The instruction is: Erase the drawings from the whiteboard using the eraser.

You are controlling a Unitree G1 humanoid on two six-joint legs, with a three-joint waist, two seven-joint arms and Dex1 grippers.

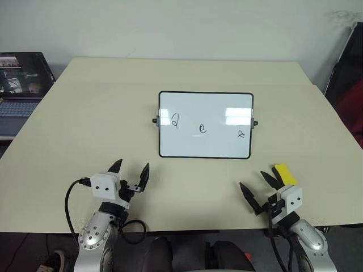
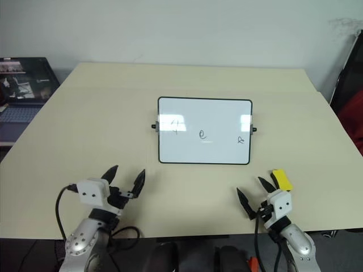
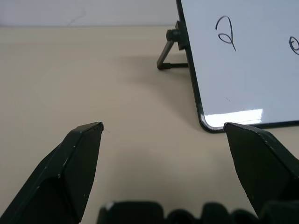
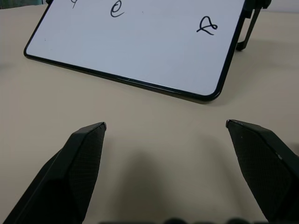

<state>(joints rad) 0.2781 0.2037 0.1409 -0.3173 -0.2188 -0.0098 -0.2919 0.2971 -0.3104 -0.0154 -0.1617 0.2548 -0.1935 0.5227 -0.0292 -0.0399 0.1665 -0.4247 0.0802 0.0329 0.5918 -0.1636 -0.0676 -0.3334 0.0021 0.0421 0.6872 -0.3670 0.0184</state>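
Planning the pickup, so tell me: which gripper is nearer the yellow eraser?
Right. The right gripper hovers open beside the eraser; the left gripper is across the table.

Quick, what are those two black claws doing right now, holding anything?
Left gripper: jaws open, holding nothing.
Right gripper: jaws open, holding nothing; the small bright yellow oblong eraser lies on the table beside it.

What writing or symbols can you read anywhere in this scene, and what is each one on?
"2"-like looped squiggle: left mark on the whiteboard, at.
"e": middle mark on the board.
Looped squiggle, like an "R" or "a", not surely a letter: right mark.
Laptop screen: an image, too small to read.
Yellow eraser: no readable print.
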